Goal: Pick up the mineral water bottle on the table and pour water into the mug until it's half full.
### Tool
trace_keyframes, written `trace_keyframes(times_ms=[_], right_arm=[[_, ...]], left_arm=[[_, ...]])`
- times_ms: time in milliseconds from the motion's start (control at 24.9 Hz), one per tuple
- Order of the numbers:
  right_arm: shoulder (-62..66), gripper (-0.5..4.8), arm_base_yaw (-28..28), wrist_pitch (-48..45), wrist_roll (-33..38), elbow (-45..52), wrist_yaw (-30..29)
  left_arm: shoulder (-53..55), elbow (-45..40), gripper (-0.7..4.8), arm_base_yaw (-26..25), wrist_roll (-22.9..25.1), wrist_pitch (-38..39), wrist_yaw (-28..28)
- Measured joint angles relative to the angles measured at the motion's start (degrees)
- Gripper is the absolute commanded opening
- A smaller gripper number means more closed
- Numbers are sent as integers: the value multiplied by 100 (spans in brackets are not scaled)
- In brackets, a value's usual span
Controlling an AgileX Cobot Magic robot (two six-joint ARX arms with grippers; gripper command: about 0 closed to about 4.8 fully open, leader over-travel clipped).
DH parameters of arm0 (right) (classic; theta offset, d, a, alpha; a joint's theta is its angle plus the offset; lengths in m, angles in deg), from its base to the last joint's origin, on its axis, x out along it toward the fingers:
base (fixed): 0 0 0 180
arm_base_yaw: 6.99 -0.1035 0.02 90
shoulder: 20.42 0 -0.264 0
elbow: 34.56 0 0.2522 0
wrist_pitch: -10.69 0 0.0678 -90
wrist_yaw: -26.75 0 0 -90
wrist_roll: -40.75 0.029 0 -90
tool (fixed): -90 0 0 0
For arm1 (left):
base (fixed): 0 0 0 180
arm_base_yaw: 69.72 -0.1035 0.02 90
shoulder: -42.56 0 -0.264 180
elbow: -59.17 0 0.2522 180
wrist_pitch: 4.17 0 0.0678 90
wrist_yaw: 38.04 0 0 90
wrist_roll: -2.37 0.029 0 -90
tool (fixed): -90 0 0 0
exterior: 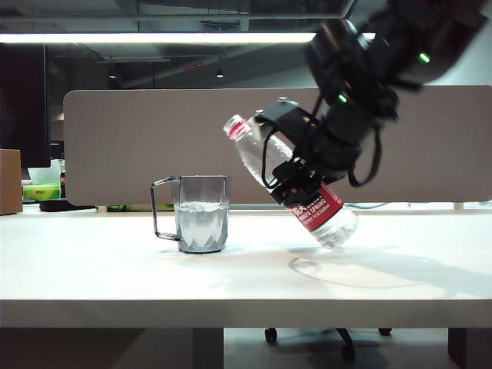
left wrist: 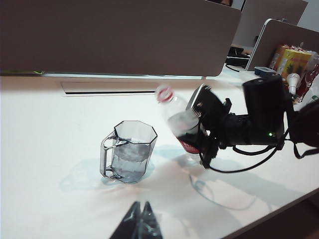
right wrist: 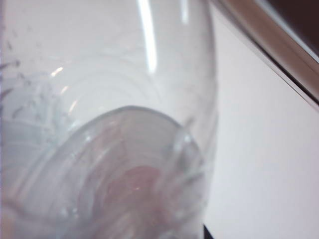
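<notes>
The mineral water bottle [exterior: 250, 151] hangs tilted above the table [exterior: 108, 269], its red-ringed neck up and to the left, its base low on the right. My right gripper [exterior: 290, 167] holds its middle, just above the red label. The bottle's clear wall [right wrist: 114, 149] fills the right wrist view. The smoky mug [exterior: 202, 214] stands left of the bottle, handle to the left, with water [exterior: 201, 227] roughly halfway up. The bottle's mouth is above and to the right of the mug's rim; no stream shows. My left gripper [left wrist: 141, 210] is shut and empty, well away from the mug [left wrist: 130, 152].
A beige divider panel [exterior: 154, 138] runs behind the table. A cardboard box [exterior: 9, 181] and a green item [exterior: 42, 191] sit at the far left. A cable slot [left wrist: 109, 91] lies behind the mug. The table's front edge [exterior: 231, 311] is close.
</notes>
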Motion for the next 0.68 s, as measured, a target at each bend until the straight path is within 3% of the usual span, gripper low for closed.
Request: trace_keyframes(times_ms=[121, 241, 442, 603, 684], right_arm=[[-22, 201, 284, -1335, 1482, 575, -658], [114, 201, 516, -2782, 2621, 1156, -850], [581, 201, 535, -3947, 3233, 1252, -1141], [809, 203, 531, -4225, 3388, 1246, -1174], [831, 235, 531, -4253, 3416, 1246, -1196]], left_arm=[[0, 0, -5, 0, 0, 0, 2], [2, 0, -5, 0, 0, -2, 0], [0, 2, -5, 0, 0, -2, 0], [0, 0, -5, 0, 0, 0, 0], [0, 0, -5, 0, 0, 0, 0]])
